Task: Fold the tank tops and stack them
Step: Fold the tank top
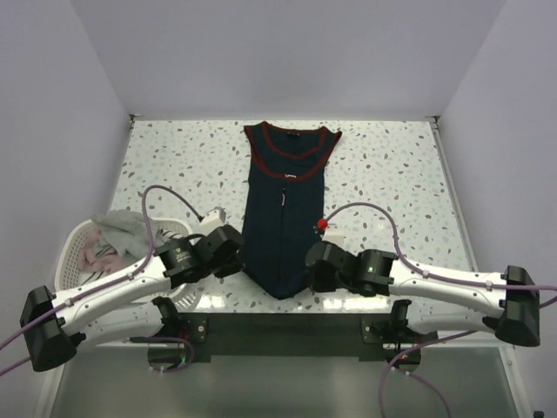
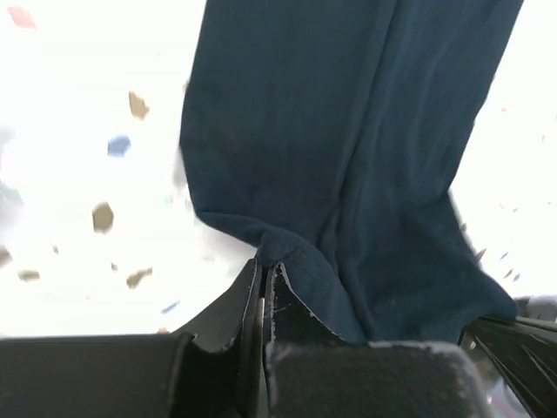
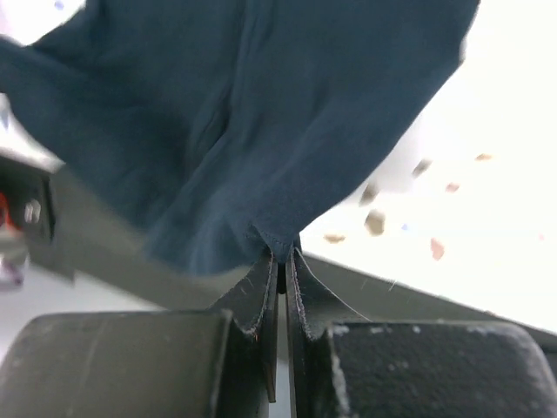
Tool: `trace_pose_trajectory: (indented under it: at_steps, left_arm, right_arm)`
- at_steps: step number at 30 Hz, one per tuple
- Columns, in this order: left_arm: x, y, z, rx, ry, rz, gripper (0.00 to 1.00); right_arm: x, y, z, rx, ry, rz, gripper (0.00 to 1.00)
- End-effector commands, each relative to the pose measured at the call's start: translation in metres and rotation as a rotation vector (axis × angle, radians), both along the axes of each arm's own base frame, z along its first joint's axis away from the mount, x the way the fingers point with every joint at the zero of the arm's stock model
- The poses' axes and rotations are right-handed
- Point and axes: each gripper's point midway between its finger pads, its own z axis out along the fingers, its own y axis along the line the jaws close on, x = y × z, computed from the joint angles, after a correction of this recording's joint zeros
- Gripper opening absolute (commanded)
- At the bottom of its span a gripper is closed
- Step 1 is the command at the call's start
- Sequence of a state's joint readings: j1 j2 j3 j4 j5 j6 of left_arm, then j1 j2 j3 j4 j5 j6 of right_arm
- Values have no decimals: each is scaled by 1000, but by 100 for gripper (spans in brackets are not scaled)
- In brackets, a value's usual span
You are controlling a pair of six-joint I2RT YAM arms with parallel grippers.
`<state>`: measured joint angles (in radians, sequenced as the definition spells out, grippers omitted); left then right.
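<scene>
Top external view: navy tank top [image 1: 285,205] stretched lengthwise mid-table [image 1: 392,165], red-trimmed neck at the far end, hem at the near edge. Pinched at both hem corners: left gripper [image 2: 264,277] clamped tight on the left one, right gripper [image 3: 283,261] likewise on the right. Probably the start of a hem-to-neck fold. Lift both corners together and level, hold the cloth taut between them, carry it over the body, lay the hem square on the neckline. Watch for a slipping corner. Grey and pinkish tops [image 1: 117,228] heaped in the white basket [image 1: 70,252], left.
</scene>
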<state>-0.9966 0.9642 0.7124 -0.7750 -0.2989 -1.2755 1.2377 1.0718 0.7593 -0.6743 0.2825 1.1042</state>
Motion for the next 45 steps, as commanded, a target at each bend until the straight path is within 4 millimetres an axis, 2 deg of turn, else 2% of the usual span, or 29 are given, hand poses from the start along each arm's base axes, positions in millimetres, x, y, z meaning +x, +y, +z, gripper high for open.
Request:
trace_pose_trajectory:
  at_steps: [1, 3, 5, 6, 8, 9, 10, 12, 14, 15, 17, 18, 19, 21, 23, 24, 26, 27, 28, 29, 32, 33, 34, 35, 36, 37, 40, 44, 45]
  left_arm:
    - [48, -3, 36, -2, -165, -4, 0]
    - [64, -7, 38, 14, -189, -15, 0]
    - [84, -11, 48, -2, -224, 7, 0]
    - [92, -13, 44, 17, -226, -5, 0]
    - [113, -16, 52, 2, -267, 21, 0]
    - [121, -17, 46, 21, -263, 25, 0]
    - [132, -14, 50, 19, -275, 48, 0]
    - [149, -17, 51, 24, -298, 62, 0]
    - [169, -21, 67, 3, -350, 85, 0]
    - [177, -23, 61, 17, -342, 83, 0]
    - [196, -24, 72, 9, -361, 108, 0]
    - [203, -26, 64, 26, -346, 108, 0]
    - [216, -25, 73, 18, -366, 125, 0]
    - [233, -21, 69, 30, -367, 151, 0]
    - [251, -24, 78, 11, -405, 158, 0]
    - [262, -20, 67, 31, -387, 169, 0]
    - [280, -25, 71, 21, -402, 161, 0]
    - [290, -22, 57, 50, -383, 160, 0]
    - [299, -26, 61, 39, -393, 152, 0]
    - [309, -29, 47, 53, -384, 137, 0]
    - [334, -32, 40, 33, -403, 117, 0]
    - [338, -32, 21, 42, -368, 114, 0]
    - [345, -31, 16, 27, -356, 111, 10]
    - [350, -31, 6, 21, -351, 107, 20]
    - [356, -26, 5, 12, -355, 113, 34]
    - [358, -27, 5, -7, -359, 101, 49]
    - [368, -22, 29, -34, -434, 101, 66]
    - [363, -4, 63, -31, -477, 140, 69]
    - [357, 0, 59, -24, -460, 151, 68]
  right_arm:
    - [42, -5, 10, -54, -93, -20, 3]
    - [59, -3, 11, -82, -125, -16, 2]
    - [79, 0, 22, -75, -156, -43, 2]
    - [88, 3, 22, -89, -174, -35, 2]
    - [109, 5, 30, -89, -197, -66, 2]
    - [117, 6, 31, -98, -211, -59, 2]
    - [129, 7, 34, -102, -219, -79, 1]
    - [145, 6, 38, -116, -243, -91, 1]
    - [164, 3, 41, -123, -255, -124, 1]
    - [172, 2, 42, -128, -262, -125, 1]
    - [193, -2, 44, -129, -262, -158, 1]
    - [200, -2, 46, -125, -267, -155, 1]
    - [214, -6, 53, -119, -281, -181, 1]
    - [230, -8, 49, -131, -278, -185, 0]
    - [251, -15, 54, -125, -282, -219, 0]
    - [263, -21, 45, -132, -264, -234, 0]
    - [278, -22, 48, -112, -269, -248, 0]
    - [286, -22, 38, -116, -254, -247, 0]
    - [297, -24, 43, -101, -261, -261, 0]
    - [304, -24, 41, -101, -259, -260, 0]
    - [327, -23, 27, -98, -247, -268, 0]
    - [333, -24, 24, -101, -247, -263, 2]
    - [344, -25, 14, -114, -232, -271, 11]
    - [348, -26, 11, -114, -220, -270, 17]
    - [350, -27, 7, -121, -210, -271, 25]
    - [356, -29, 7, -119, -209, -278, 43]
    - [362, -31, 17, -118, -241, -288, 62]
    - [356, -44, 37, -162, -261, -311, 64]
    - [352, -41, 42, -147, -262, -306, 63]
